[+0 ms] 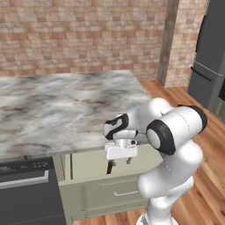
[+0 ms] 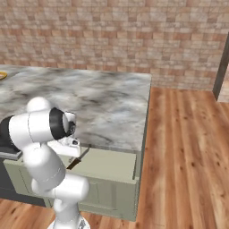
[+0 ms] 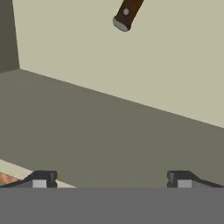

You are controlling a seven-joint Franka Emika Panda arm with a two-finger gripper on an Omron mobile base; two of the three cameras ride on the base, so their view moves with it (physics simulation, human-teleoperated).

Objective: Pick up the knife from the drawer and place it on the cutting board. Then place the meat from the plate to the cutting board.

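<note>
The white arm's two-finger gripper (image 1: 119,161) hangs, fingers spread wide and holding nothing, over the open pale sage-green drawer (image 2: 112,166). The slim dark brown-handled knife (image 3: 126,14) lies inside, beneath the grey marble counter (image 1: 57,110).

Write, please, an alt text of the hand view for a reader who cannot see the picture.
The open gripper looks down into the open pale sage-green drawer, its two dark fingertips standing wide apart with nothing between them. The dark brown handle end of the slim kitchen knife lies on the light drawer floor at the top edge, apart from the gripper.
</note>
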